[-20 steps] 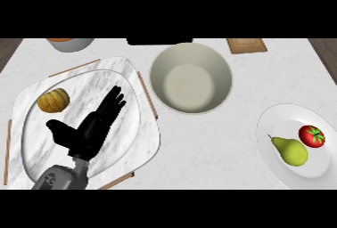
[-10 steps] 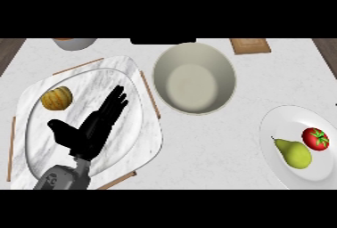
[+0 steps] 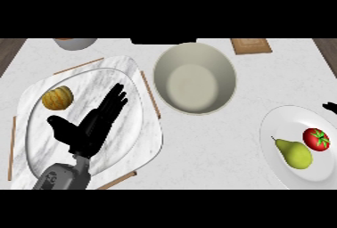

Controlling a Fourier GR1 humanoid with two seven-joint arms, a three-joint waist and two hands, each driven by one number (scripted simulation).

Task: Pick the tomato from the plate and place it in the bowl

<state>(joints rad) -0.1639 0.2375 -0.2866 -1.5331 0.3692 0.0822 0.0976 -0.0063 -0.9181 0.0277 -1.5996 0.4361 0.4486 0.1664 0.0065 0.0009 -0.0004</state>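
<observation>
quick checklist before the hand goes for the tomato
1. Tomato on the white plate: ok.
2. Top of tomato uncovered: ok.
3. Pear beside the tomato, may crowd a grasp: not ok.
4. Bowl holds nothing: ok.
5. Right hand ready: cannot tell, only a tip shows at the right edge.
6. Left hand open over the marble tray, away from the route: ok.

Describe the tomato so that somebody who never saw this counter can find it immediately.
Look at the white plate at the right side of the counter, to the right of the big beige bowl. Two things lie on it side by side. The tomato is the round red one with a green stalk, nearer the plate's right rim; its neighbour is a yellow-green pear.
</observation>
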